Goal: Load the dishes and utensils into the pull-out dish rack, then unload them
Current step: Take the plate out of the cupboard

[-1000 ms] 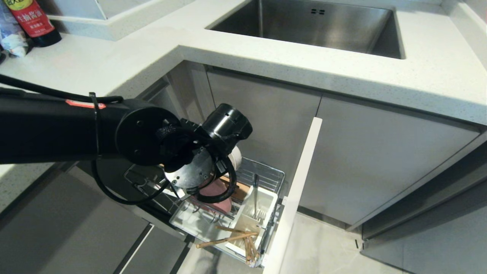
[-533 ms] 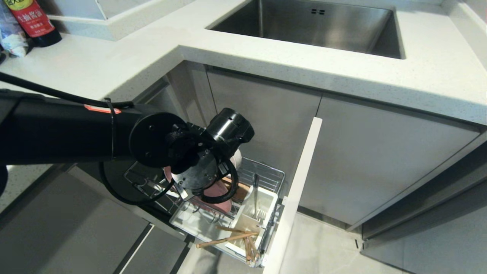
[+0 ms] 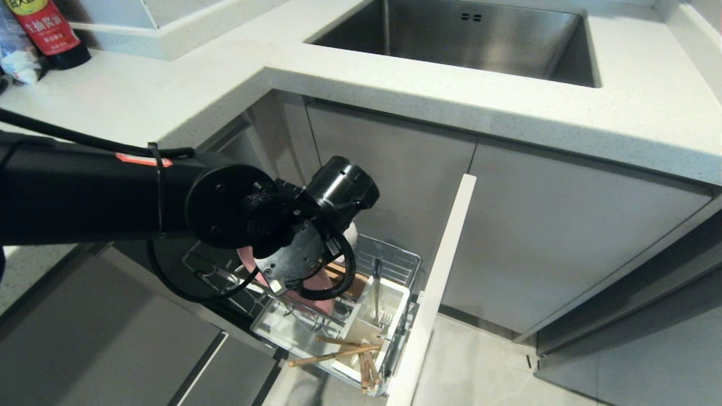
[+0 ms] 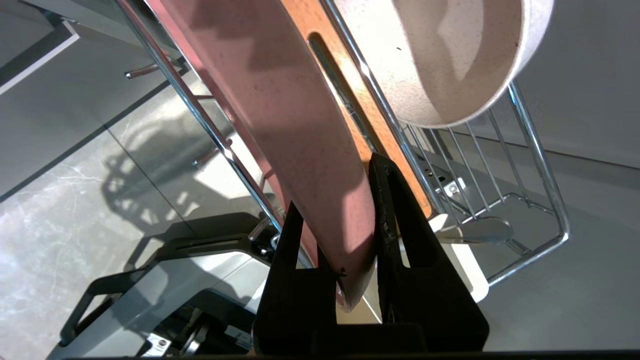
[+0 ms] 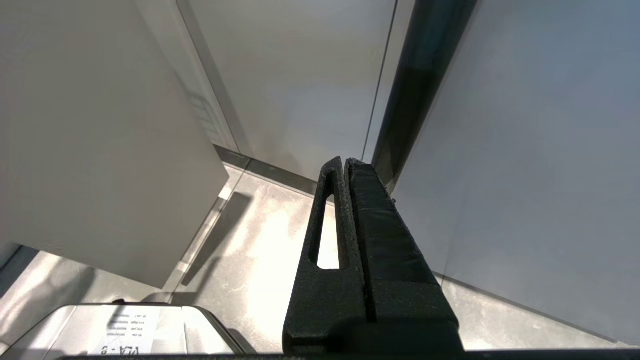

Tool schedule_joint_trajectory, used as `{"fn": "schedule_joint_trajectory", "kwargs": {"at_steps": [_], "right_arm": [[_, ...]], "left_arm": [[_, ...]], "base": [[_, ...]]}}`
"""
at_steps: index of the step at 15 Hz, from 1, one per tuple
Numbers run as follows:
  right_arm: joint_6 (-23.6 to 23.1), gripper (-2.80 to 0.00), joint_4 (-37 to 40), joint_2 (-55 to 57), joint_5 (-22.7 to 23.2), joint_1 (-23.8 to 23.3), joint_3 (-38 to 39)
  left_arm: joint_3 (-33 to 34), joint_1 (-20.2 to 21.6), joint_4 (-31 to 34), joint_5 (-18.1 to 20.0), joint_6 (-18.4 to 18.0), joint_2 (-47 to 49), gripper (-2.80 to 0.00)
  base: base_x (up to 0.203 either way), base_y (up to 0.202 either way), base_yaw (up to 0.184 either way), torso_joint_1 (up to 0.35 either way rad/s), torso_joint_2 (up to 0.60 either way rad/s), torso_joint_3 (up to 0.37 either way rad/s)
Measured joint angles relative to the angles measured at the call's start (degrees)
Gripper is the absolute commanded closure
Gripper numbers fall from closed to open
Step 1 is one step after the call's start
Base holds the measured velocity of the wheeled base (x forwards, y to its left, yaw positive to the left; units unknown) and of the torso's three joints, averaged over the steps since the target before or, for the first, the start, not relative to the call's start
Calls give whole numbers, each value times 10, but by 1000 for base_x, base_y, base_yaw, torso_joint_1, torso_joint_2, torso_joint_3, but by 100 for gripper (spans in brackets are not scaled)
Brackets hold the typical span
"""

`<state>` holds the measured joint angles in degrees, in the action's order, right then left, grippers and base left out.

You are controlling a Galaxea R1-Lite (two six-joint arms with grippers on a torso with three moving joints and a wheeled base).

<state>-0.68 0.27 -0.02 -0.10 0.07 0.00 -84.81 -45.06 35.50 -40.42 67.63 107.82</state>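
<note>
My left gripper is shut on the rim of the pink plate, which stands on edge in the pull-out dish rack. In the head view my left wrist hides the fingers, and only parts of the plate show. The speckled bowl leans on the wires next to the slotted wooden strip. A silver fork stands in the white caddy. The chopsticks lie across the caddy's front end. My right gripper is shut and empty, low beside cabinet panels.
The rack's narrow front panel sticks out toward me to the right of the basket. The worktop overhangs it, with the steel sink behind. A sauce bottle stands at the far left. Tiled floor lies below.
My left arm has barely moved over the rack. A pink edge of the plate now shows to the left of the wrist.
</note>
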Motion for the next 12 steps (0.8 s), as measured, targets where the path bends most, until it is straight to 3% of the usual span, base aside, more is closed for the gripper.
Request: {"fn": "schedule_joint_trajectory", "kwargs": {"at_steps": [12], "right_arm": [[0,0,0,0,0,0,0]], "left_arm": [[-12,-62,6,1,-8,-131,0]], "base": [[0,0,0,0,0,0]]}}
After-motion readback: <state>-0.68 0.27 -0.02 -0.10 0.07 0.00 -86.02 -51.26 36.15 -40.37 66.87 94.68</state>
